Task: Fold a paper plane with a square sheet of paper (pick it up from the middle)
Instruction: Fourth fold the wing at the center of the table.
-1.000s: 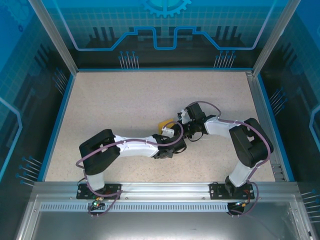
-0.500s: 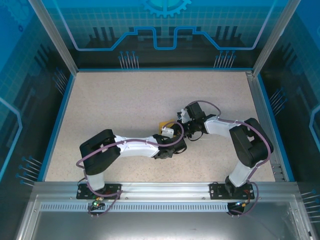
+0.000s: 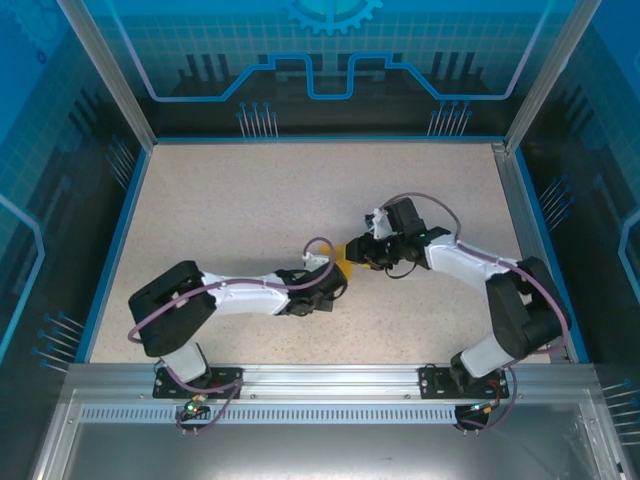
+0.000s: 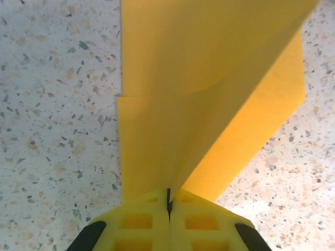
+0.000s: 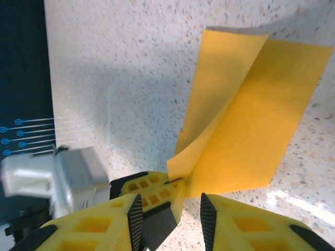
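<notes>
Left gripper (image 4: 168, 205): clamped on the paper's near edge, its yellow fingers pressed together with only a thin dark seam between them.
Right gripper (image 5: 168, 209): jaws apart and holding nothing; from its own wrist camera the left gripper's tips appear in the gap between its yellow fingers.
Paper: thin orange-yellow folded sheet of paper (image 4: 209, 99), near the middle of the table and a little right of centre, between the two grippers.
Paper's shape: several layers. One flap rises and curls up from a crease, and a broader panel spreads out to the right beneath it.
Paper's contact: pinched at one edge by the left gripper. Whether the far part rests fully on the table cannot be told.
Surface: beige speckled tabletop (image 3: 220, 200), with the paper's shadow falling on it.
Arms: the left reaches in from the near left, the right bends in from the near right, and the wrists come close together at the paper.
Surround: blue patterned walls (image 3: 330, 60) at the far side.
</notes>
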{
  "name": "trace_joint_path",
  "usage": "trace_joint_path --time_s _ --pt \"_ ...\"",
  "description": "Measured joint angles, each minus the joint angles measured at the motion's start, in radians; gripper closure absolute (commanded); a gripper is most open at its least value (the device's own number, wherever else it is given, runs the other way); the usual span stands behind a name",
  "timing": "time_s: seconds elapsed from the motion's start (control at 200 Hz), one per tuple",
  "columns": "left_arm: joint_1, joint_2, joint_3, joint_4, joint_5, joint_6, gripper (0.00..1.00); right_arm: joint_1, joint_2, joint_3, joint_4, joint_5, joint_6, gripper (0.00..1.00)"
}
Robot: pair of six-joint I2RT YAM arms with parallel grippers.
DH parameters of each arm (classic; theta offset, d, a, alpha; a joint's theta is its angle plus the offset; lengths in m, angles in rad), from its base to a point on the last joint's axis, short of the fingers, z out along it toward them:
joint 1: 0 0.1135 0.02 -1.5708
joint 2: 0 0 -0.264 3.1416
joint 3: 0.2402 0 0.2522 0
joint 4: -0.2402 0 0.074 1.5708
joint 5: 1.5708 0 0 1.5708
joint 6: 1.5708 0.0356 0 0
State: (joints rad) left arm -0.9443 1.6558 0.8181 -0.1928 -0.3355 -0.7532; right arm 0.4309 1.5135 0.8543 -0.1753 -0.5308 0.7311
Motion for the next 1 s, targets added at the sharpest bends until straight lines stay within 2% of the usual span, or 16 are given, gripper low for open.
trace_joint_path --time_s 0.2,0.39,0.595,0.805,1.0 --pt "0.103 -0.045 -0.087 0.152 0.202 0.035 0.96 -0.015 -0.033 -0.024 0.001 -0.002 -0.017 0.62" --pt "0.176 -0.054 -0.128 0.241 0.352 0.060 0.94 -0.003 -0.012 -0.029 0.018 -0.014 -0.023 0.72" --pt "0.249 -0.057 -0.162 0.315 0.511 0.080 0.95 0.056 0.091 0.001 0.027 -0.028 -0.025 0.82" --pt "0.277 -0.056 -0.165 0.359 0.599 0.098 0.94 0.095 0.174 0.069 0.069 -0.036 -0.013 0.85" --pt "0.302 -0.056 -0.167 0.361 0.632 0.104 0.94 0.100 0.227 0.096 0.098 -0.047 0.006 0.85"
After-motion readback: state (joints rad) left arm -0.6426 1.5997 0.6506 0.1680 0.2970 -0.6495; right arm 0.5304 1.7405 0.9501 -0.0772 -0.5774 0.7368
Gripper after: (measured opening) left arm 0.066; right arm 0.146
